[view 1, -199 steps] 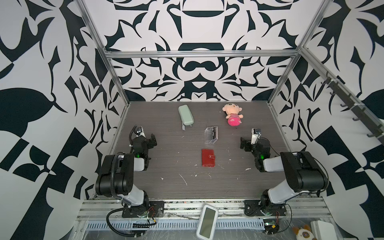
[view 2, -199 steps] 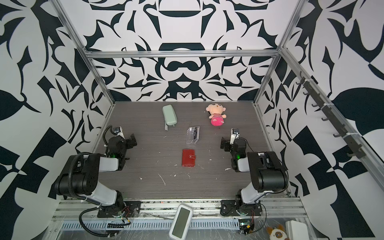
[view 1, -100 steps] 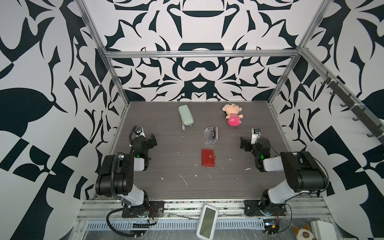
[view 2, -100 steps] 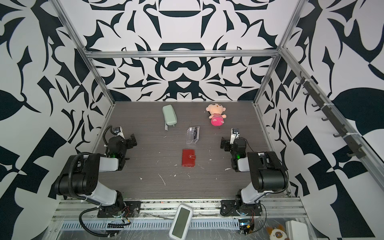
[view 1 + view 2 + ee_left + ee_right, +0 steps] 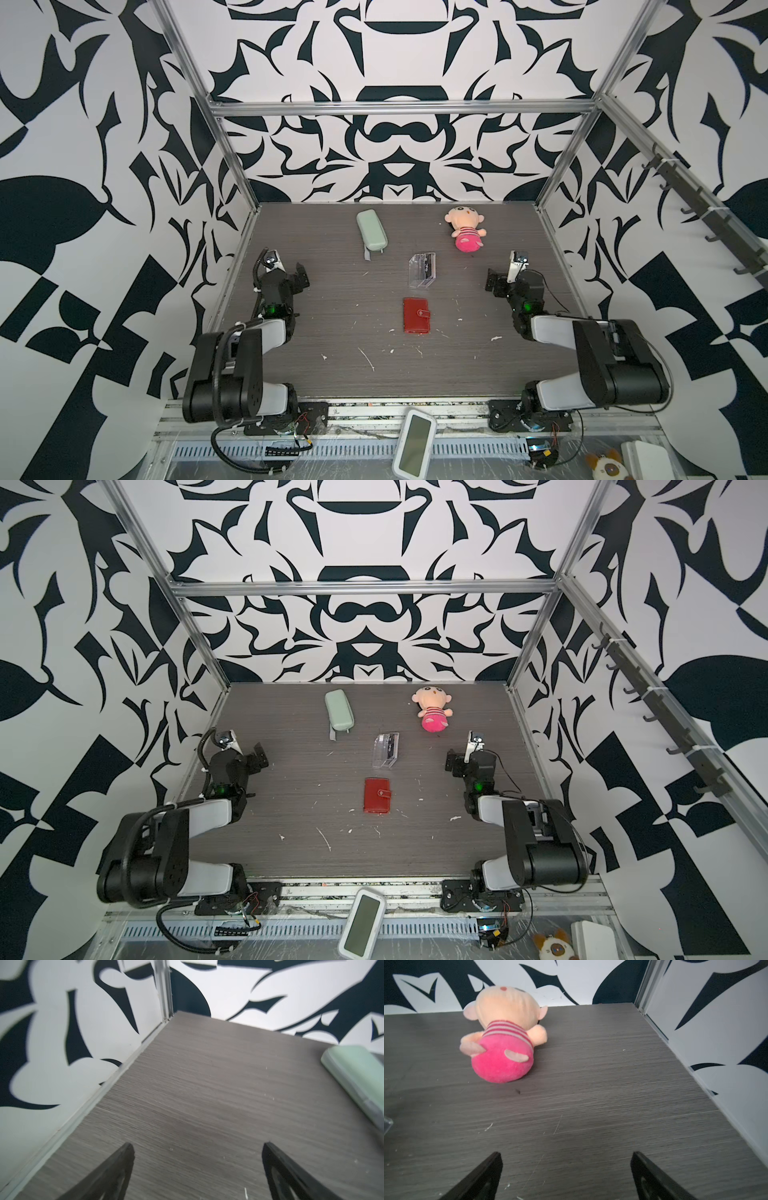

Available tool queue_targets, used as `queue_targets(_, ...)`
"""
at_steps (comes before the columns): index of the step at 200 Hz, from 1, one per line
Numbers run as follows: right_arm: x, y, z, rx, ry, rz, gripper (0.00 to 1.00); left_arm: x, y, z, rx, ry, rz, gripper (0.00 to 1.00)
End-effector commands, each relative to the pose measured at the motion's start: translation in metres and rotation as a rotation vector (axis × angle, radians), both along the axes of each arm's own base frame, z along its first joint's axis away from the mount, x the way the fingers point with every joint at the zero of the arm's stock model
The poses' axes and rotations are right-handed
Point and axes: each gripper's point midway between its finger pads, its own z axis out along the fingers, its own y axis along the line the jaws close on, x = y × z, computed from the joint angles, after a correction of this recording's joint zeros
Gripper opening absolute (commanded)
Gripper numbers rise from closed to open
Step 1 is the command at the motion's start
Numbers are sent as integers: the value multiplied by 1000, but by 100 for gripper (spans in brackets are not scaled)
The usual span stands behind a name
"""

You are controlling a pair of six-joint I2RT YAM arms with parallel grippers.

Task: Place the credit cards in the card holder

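The red card holder (image 5: 417,315) (image 5: 377,795) lies shut and flat near the middle of the table. Just behind it stands a clear acrylic box (image 5: 422,270) (image 5: 386,750) with a dark credit card (image 5: 428,268) inside; whether more cards are in it I cannot tell. My left gripper (image 5: 293,277) (image 5: 255,757) (image 5: 197,1145) rests open by the left wall, over bare table. At the right side my right gripper (image 5: 500,283) (image 5: 457,763) (image 5: 566,1153) is open too, with nothing between its fingers. Both stand well away from the holder and the box.
A pale green oblong case (image 5: 371,235) (image 5: 338,710) (image 5: 357,1076) lies at the back left. A pink plush doll (image 5: 464,232) (image 5: 432,710) (image 5: 504,1039) lies at the back right, ahead of my right gripper. Patterned walls close three sides.
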Motion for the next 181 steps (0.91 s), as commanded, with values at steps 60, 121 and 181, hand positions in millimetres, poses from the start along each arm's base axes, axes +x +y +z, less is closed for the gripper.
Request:
queue_targets(60, -26, 60, 27, 243, 290, 112, 99, -28, -91, 24, -472, 272, -181, 100)
queue_targets(121, -66, 161, 13, 192, 420, 396, 88, -63, -236, -24, -612, 564, -475, 94)
queue_targets(181, -86, 232, -11, 229, 529, 574, 54, -79, -334, -56, -659, 717, -661, 77)
